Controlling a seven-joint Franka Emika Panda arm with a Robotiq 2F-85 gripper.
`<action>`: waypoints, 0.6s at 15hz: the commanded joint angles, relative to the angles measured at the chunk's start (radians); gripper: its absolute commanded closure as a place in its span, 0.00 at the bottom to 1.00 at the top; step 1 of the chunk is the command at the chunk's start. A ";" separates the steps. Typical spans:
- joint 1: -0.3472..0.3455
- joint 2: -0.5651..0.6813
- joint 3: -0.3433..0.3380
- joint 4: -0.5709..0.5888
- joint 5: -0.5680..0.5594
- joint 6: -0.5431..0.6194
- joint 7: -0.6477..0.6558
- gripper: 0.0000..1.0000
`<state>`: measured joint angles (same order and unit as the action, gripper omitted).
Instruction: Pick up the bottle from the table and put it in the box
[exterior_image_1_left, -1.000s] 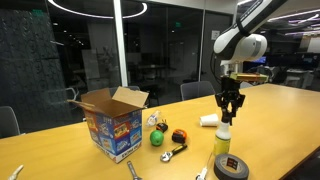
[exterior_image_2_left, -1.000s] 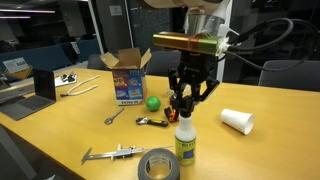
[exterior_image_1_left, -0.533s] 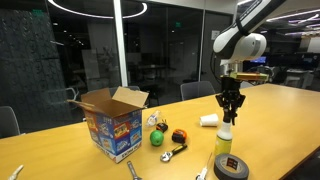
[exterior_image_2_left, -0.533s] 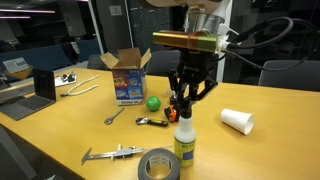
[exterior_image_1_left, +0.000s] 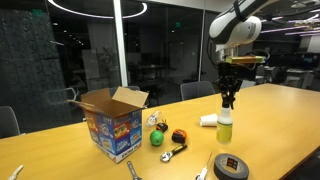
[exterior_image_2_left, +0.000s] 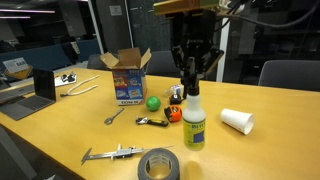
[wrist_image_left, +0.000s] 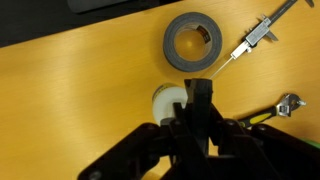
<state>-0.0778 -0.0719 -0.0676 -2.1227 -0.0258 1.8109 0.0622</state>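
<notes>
— Since a moment ago, we see the gripper (exterior_image_1_left: 228, 99) has risen and lifted the bottle (exterior_image_1_left: 225, 126) off the table (exterior_image_1_left: 285, 125).
— Agreed. Its fingers are pinched on the nozzle, and the box (exterior_image_1_left: 112, 122) stands well to the left.
— In an exterior view, the bottle (exterior_image_2_left: 193, 122) hangs near the tape roll (exterior_image_2_left: 160, 165), with the box (exterior_image_2_left: 128, 78) far off to the left.
— In the wrist view, we find the fingers (wrist_image_left: 204, 98) clamped over the bottle's (wrist_image_left: 167, 100) white top, the tape roll (wrist_image_left: 195, 43) beside a caliper (wrist_image_left: 262, 35).

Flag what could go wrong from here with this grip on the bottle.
1. The gripper holds the bottle only by its trigger top, so it might swing or slip in transit.
2. The box has raised flaps; a low carry could clip them, or the green ball near it.
</notes>
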 joint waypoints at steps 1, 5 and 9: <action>0.032 -0.013 0.038 0.149 -0.052 -0.043 0.055 0.80; 0.073 0.023 0.086 0.323 -0.092 -0.054 0.093 0.80; 0.118 0.066 0.136 0.496 -0.139 -0.080 0.130 0.80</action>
<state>0.0108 -0.0571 0.0395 -1.7950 -0.1154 1.7877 0.1513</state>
